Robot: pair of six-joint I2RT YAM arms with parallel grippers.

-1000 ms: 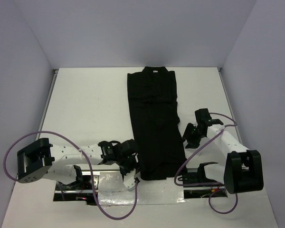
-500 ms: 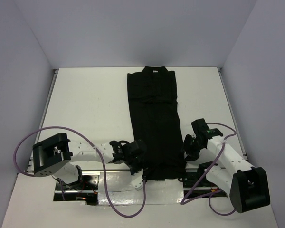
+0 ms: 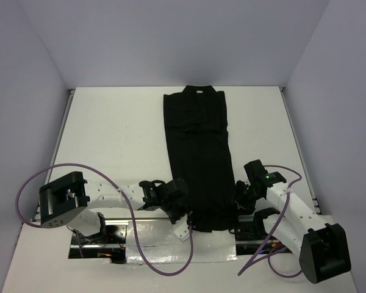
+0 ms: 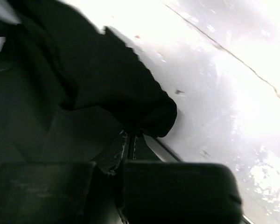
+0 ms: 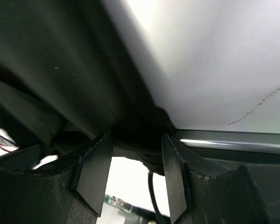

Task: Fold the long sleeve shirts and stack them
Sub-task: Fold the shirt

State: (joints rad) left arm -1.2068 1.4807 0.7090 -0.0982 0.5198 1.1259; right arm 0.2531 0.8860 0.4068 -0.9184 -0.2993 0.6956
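shirt: black, folded into long narrow strip, flat on counter; collar w/ white tag at far end, hem at near edge betw. both arms.
L gripper: at near-left hem corner; jaws pressed together, cloth bunched right at tips, pinched.
R gripper: at near-right hem corner; jaws partway apart, clear gap betw. fingers; dark cloth edge lies just past tips, not clamped.
cables: purple, loop off each arm near bases.
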